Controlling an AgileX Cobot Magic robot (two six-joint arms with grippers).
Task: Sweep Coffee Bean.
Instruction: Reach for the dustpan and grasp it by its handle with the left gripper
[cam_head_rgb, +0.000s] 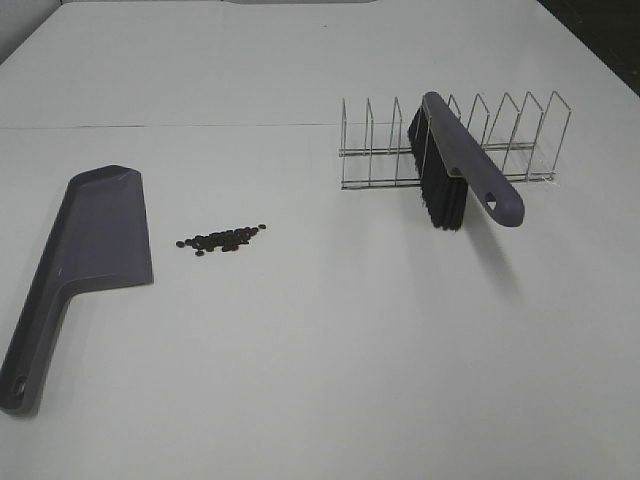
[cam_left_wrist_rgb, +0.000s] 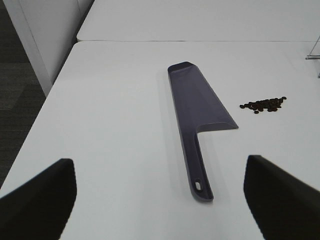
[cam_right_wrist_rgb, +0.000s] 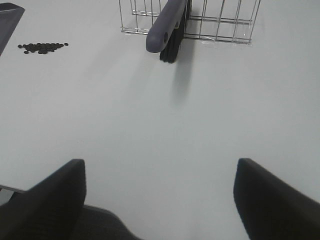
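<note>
End effectors (cam_left_wrist_rgb: 157, 161) (cam_right_wrist_rgb: 160, 161) partly off-frame.

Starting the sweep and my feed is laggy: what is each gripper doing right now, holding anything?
Left gripper: open, empty; the dustpan lies untouched on the table.
Right gripper: open, empty; the brush sits in the wire rack.

Soft, even light comes from above. The white table (cam_head_rgb: 320, 380) is bright, a little washed out. The brush (cam_head_rgb: 460, 160) gives a faint shadow toward five o'clock. The close fingers (cam_left_wrist_rgb: 35, 200) look blurred.
</note>
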